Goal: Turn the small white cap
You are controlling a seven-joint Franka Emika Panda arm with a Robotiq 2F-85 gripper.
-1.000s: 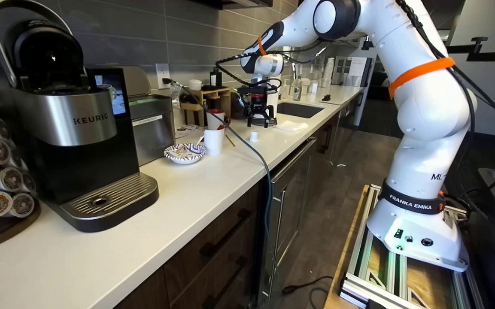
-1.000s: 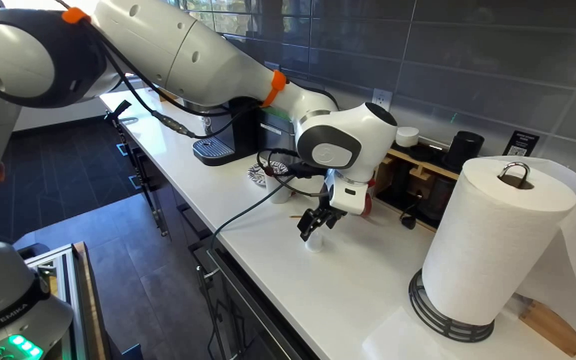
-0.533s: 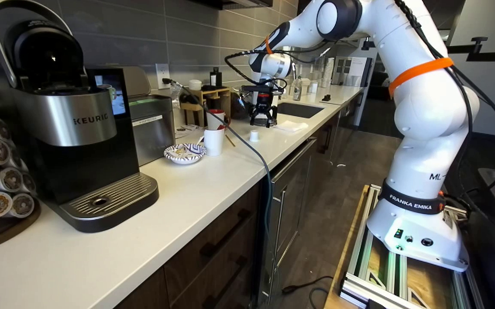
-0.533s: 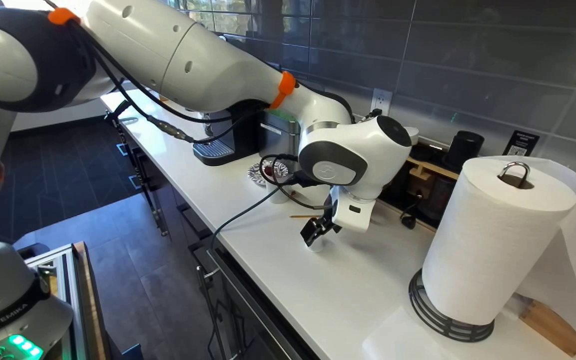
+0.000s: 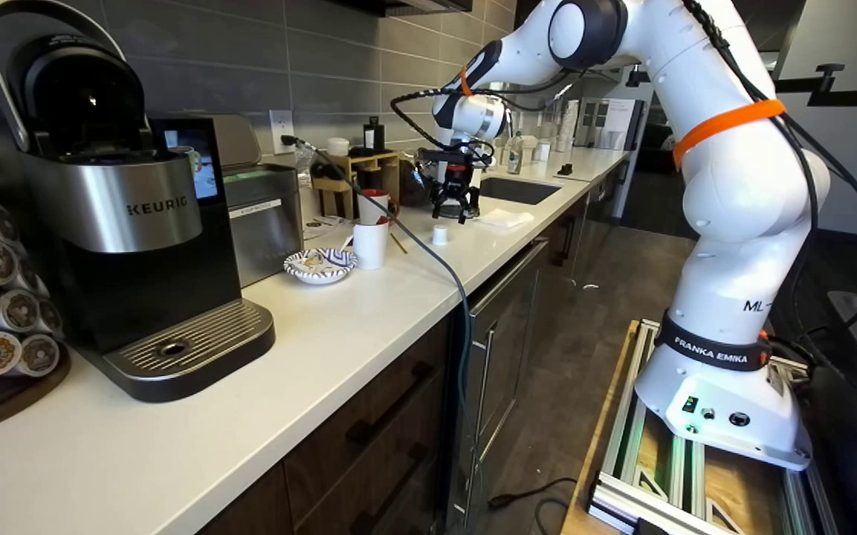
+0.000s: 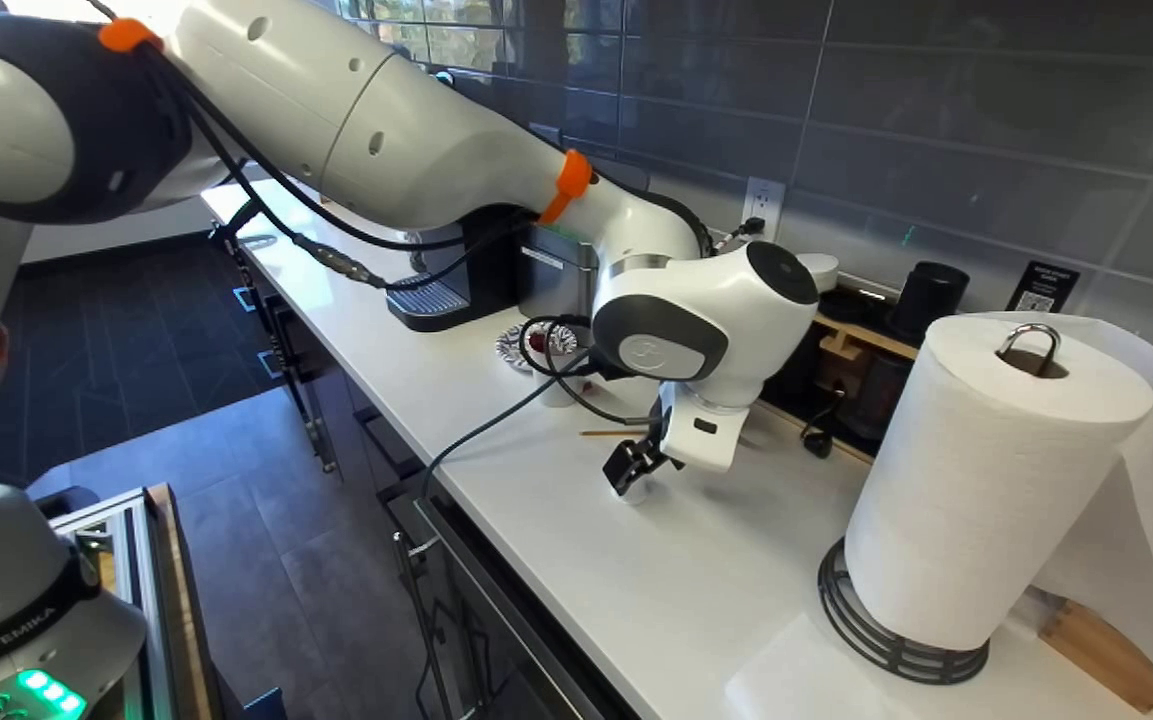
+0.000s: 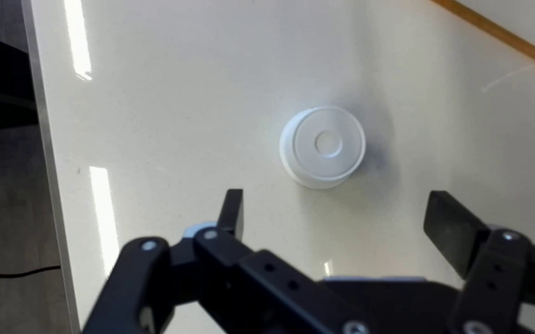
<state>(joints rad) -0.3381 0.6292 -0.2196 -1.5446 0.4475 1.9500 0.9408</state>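
The small white cap [image 7: 325,146] stands on the white counter [image 7: 165,120], its round top facing up with a ring in the middle. It also shows in both exterior views [image 5: 440,235] [image 6: 633,492], partly hidden behind the gripper in one of them. My black gripper [image 7: 334,204] is open and empty, its fingers spread wider than the cap. In the wrist view the cap lies beyond the fingertips, roughly midway between them, and is not touched. In both exterior views the gripper [image 5: 449,215] [image 6: 624,468] is tilted and above the counter, close to the cap.
A thin wooden stick [image 7: 499,35] lies near the cap. A white mug [image 5: 370,245] and a patterned bowl [image 5: 320,265] stand nearby. A paper towel roll [image 6: 996,490] stands on the counter. A cable [image 5: 428,253] crosses the counter's front edge.
The arm has shifted and lowered slightly, mostly in the first half second. The gripper's tilt and turn have changed a little. The cap has not moved.
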